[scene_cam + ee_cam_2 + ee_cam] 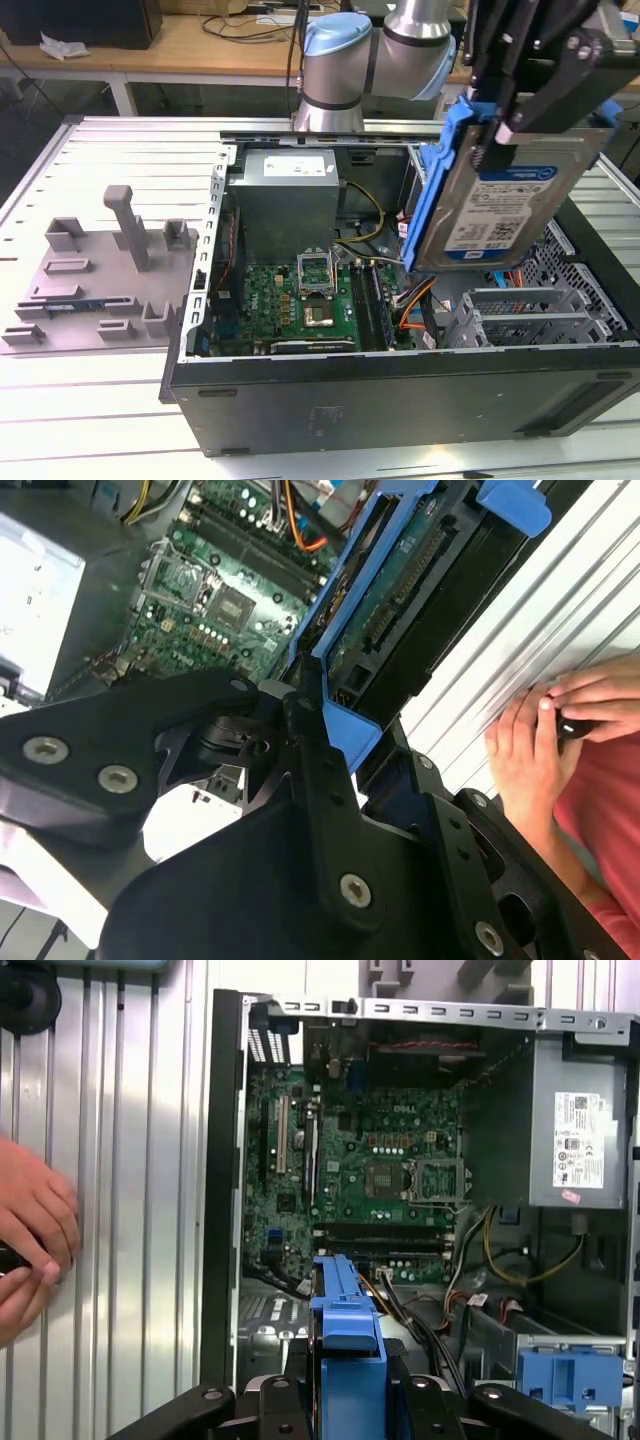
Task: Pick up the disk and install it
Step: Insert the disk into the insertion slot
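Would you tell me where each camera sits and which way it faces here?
Exterior view: off the arm, looking down across the case toward its base; the tool holds the disk above the case.
First wrist view: on the wrist, looking past the tool into the case at the motherboard; a person's hand beside the case.
Second wrist view: on the wrist, looking along the tool at the disk's underside.
Both wrist views share disk, motherboard, hand.

A ribbed grey metal table (120,150) spreads out below the fingers (570,75). Beyond them, a wooden bench (190,45) on white legs carries loose cables (255,22), and the floor beneath it lies dark.
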Controlling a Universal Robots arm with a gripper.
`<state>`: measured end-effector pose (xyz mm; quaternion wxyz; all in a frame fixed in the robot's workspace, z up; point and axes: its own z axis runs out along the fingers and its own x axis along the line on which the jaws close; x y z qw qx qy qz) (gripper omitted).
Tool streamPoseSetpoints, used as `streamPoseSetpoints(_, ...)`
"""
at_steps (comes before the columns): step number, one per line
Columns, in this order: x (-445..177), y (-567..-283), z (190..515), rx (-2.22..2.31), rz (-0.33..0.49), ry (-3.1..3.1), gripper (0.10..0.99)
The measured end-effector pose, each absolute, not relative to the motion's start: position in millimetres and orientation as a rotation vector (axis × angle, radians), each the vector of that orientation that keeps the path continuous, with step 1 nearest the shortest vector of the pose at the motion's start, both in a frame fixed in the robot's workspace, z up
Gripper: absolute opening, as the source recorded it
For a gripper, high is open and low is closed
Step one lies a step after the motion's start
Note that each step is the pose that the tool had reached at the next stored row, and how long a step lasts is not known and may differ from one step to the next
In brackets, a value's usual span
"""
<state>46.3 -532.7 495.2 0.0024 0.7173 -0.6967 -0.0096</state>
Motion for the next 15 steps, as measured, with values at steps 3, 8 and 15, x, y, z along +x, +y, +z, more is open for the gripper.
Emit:
streamPoseSetpoints(3,59.9,-533.6,494.0,2.250,-0.030,-2.185,0.369)
streamPoseSetpoints(8,79.9,-534.6,492.0,2.250,-0.030,-2.186,0.369)
streamPoseSetpoints(15,105.9,-535.3,488.2,2.250,-0.030,-2.185,0.369)
